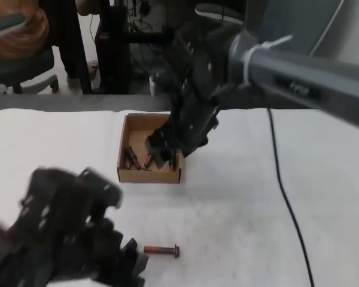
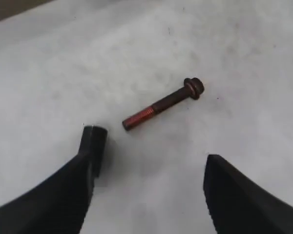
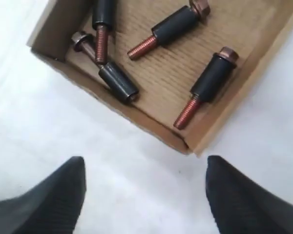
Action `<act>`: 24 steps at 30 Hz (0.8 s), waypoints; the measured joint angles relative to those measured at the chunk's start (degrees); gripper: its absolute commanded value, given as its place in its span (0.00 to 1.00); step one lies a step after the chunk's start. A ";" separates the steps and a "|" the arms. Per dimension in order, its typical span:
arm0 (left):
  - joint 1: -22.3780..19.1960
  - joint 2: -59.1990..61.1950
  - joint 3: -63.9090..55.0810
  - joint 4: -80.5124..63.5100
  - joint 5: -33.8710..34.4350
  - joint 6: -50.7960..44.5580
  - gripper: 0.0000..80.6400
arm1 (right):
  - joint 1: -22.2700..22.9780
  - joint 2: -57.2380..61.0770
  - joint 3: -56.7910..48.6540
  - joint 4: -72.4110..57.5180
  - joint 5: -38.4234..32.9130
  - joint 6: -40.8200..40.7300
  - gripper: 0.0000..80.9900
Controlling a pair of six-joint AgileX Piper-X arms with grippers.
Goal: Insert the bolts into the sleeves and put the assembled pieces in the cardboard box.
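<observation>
The bolt [image 1: 161,251] lies flat, long axis crosswise, head toward the right, beside the left gripper [image 2: 155,145], jaws apart

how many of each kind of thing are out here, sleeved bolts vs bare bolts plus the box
assembled pieces (bolt in sleeve), in the box: 4
bare bolt, on the bench: 1
cardboard box: 1
total: 6

The bolt [image 1: 161,250] lies before the box [image 1: 148,176] holding assemblies [image 3: 211,78].
</observation>
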 measured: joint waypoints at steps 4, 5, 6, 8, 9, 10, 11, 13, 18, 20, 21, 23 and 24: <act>0.00 7.84 -6.24 5.41 -0.11 4.47 0.75 | -0.30 -4.53 0.00 3.20 0.00 -2.14 0.79; 0.00 9.42 -7.45 6.72 -0.11 5.72 0.72 | -0.50 -5.72 0.00 3.82 0.00 -2.65 0.79; 0.00 10.24 -8.15 7.60 -0.26 6.34 0.68 | -0.74 -6.88 0.00 4.33 0.00 -3.08 0.79; 0.00 12.43 -10.04 10.37 -1.20 8.71 0.64 | -1.27 -8.85 0.00 5.01 0.00 -3.82 0.79; 0.00 13.45 -11.19 12.31 -2.18 10.44 0.64 | -1.64 -10.17 0.00 5.22 0.00 -4.19 0.79; 0.00 13.74 -11.75 13.12 -2.70 11.09 0.64 | -1.94 -11.33 0.00 5.49 0.00 -4.54 0.79; 0.00 14.19 -12.79 14.55 -3.46 12.28 0.64 | -2.21 -12.42 0.00 5.62 0.00 -4.72 0.79; 0.00 14.45 -14.18 16.31 -4.26 13.41 0.64 | -2.61 -14.36 0.45 5.64 0.00 -4.83 0.79; 0.00 14.60 -16.30 17.55 -5.58 15.49 0.64 | -3.05 -18.69 3.00 5.80 0.00 -4.96 0.79; 0.48 15.11 -17.20 18.25 -5.88 16.41 0.64 | -3.01 -19.58 4.50 5.80 0.00 -4.96 0.79; 0.68 15.40 -17.38 18.54 -5.99 16.70 0.64 | -3.01 -19.96 5.41 5.58 0.00 -4.96 0.79; 1.40 16.86 -17.62 19.28 -6.06 17.35 0.64 | -3.01 -20.56 7.23 5.23 0.00 -4.61 0.79; 1.80 17.57 -17.59 19.68 -6.06 17.60 0.64 | -3.01 -20.91 8.28 5.16 0.00 -4.04 0.79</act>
